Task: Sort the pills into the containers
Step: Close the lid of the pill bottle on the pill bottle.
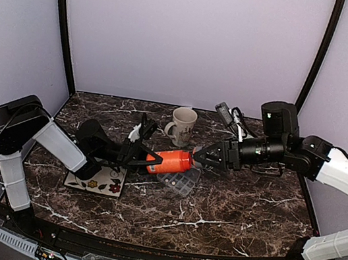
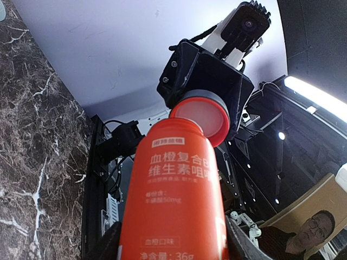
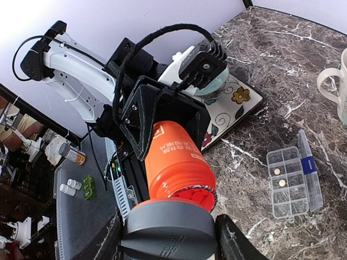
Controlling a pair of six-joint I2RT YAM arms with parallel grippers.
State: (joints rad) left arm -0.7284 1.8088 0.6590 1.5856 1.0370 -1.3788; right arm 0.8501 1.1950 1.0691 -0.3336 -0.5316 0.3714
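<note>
My left gripper point(image 1: 145, 155) point(image 2: 173, 246) is shut on an orange pill bottle point(image 1: 170, 161) point(image 2: 173, 195), held level above the table. Facing it, my right gripper point(image 1: 201, 156) point(image 3: 168, 241) is shut on the bottle's grey cap point(image 3: 167, 230) point(image 2: 205, 111). The cap is off, just clear of the open mouth. No tablets can be made out inside that mouth. The clear organiser box point(image 3: 288, 181) point(image 1: 178, 183) lies on the marble below the bottle with its lid open. Two small pale pills point(image 3: 277, 171) sit in two of its compartments.
A cream patterned mug point(image 1: 183, 125) point(image 3: 336, 86) stands behind the bottle. A white flowered tile point(image 1: 95, 181) point(image 3: 238, 103) lies under the left arm. The table is dark marble point(image 1: 240, 211), with walls on three sides.
</note>
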